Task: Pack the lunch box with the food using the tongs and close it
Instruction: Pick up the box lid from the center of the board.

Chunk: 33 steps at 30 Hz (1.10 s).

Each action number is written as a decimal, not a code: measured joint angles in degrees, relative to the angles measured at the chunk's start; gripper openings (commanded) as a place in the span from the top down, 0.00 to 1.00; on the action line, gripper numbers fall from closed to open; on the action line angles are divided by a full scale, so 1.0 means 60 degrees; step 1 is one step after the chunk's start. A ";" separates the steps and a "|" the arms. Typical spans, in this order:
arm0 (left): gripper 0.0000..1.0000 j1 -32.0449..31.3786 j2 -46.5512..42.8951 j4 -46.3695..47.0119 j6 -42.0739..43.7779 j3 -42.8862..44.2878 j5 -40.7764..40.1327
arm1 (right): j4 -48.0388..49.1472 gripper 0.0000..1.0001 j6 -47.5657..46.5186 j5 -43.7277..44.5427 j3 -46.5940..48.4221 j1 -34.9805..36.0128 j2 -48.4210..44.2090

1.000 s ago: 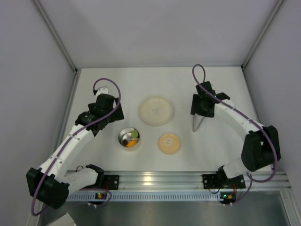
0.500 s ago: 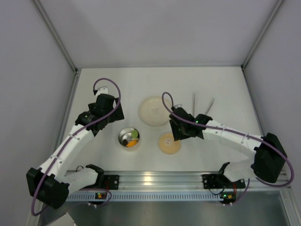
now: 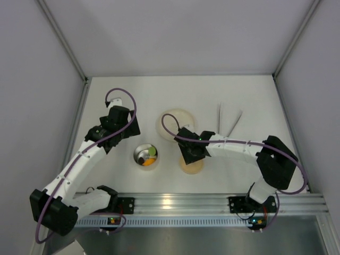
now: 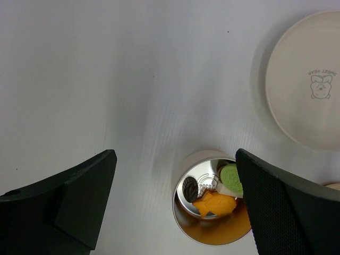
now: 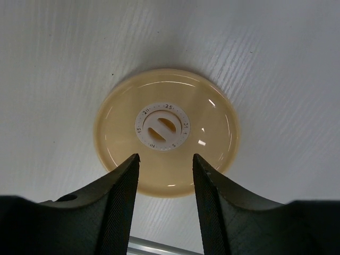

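The lunch box [image 3: 146,155] stands uncovered left of centre, a shiny steel cup [image 4: 212,234]. Inside it lie food pieces: an orange one [image 4: 215,203], a light green one [image 4: 232,178] and a dark brown one [image 4: 190,188]. My left gripper [image 4: 175,154] hovers open above its far side, holding nothing. The tan disc lid [image 5: 166,130] with a white dial lies flat to the right of the box. My right gripper [image 5: 166,157] hangs just over its middle, open and empty, and partly covers the lid [image 3: 192,166] in the top view. The tongs [image 3: 228,121] lie on the table at the right, untouched.
A flat cream plate [image 3: 171,118] with a small bear print [image 4: 305,79] sits behind the box and lid, empty. Grey walls close in the left, back and right sides. An aluminium rail [image 3: 175,203] runs along the near edge.
My right arm has swung left from the tongs' spot to over the lid, leaving the tongs lying on the table, and its jaws have narrowed. The left arm has not moved.
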 measured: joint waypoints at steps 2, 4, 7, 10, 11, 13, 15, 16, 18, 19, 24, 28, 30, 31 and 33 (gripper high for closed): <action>0.01 0.0000 0.0000 -0.0004 0.0000 0.0000 0.0000 | 0.0044 0.55 0.0000 0.0004 0.0066 0.0000 0.0164; 0.01 0.0000 0.0000 0.0000 0.0000 0.0000 0.0000 | 0.0131 0.55 0.0000 -0.0004 0.0153 0.0000 0.0328; 0.01 0.0000 0.0000 -0.0004 0.0000 0.0000 0.0000 | 0.0226 0.55 0.0000 0.0000 0.0302 0.0000 0.0576; 0.01 0.0000 0.0000 -0.0004 0.0000 0.0000 0.0000 | 0.0324 0.56 0.0000 0.0004 0.0386 -0.0004 0.0750; 0.01 0.0000 0.0000 0.0000 0.0000 0.0000 0.0000 | 0.0324 0.56 0.0000 0.0004 0.0415 -0.0004 0.0790; 0.01 0.0004 0.0000 -0.0004 0.0000 0.0000 0.0000 | 0.0368 0.56 0.0000 0.0007 0.0426 -0.0007 0.0849; 0.01 0.0000 0.0000 0.0000 0.0000 0.0000 0.0000 | 0.0375 0.57 0.0004 0.0004 0.0426 -0.0025 0.0867; 0.01 0.0000 0.0000 0.0000 0.0000 0.0000 0.0000 | 0.0390 0.57 0.0007 0.0004 0.0423 -0.0029 0.0867; 0.01 0.0000 0.0000 0.0000 0.0000 0.0000 0.0000 | 0.0423 0.58 0.0018 0.0004 0.0415 -0.0073 0.0867; 0.01 0.0000 0.0000 0.0000 0.0000 0.0000 0.0000 | 0.0426 0.58 0.0026 0.0004 0.0412 -0.0084 0.0867; 0.01 0.0000 0.0000 -0.0004 0.0000 0.0000 0.0000 | 0.0627 0.60 0.0080 -0.0011 0.0321 -0.0200 0.0867; 0.01 0.0004 0.0007 0.0000 0.0000 0.0000 0.0000 | 0.0794 0.60 0.0084 -0.0084 0.0157 -0.0291 0.0867; 0.01 0.0000 0.0029 0.0000 0.0000 0.0000 0.0000 | 0.0860 0.60 0.0087 -0.0106 0.0095 -0.0302 0.0867; 0.01 0.0000 0.0044 0.0000 0.0000 0.0000 0.0000 | 0.0856 0.60 0.0106 -0.0113 0.0080 -0.0310 0.0867; 0.01 0.0000 0.0044 -0.0004 0.0000 0.0000 0.0000 | 0.0885 0.61 0.0146 -0.0117 0.0018 -0.0321 0.0867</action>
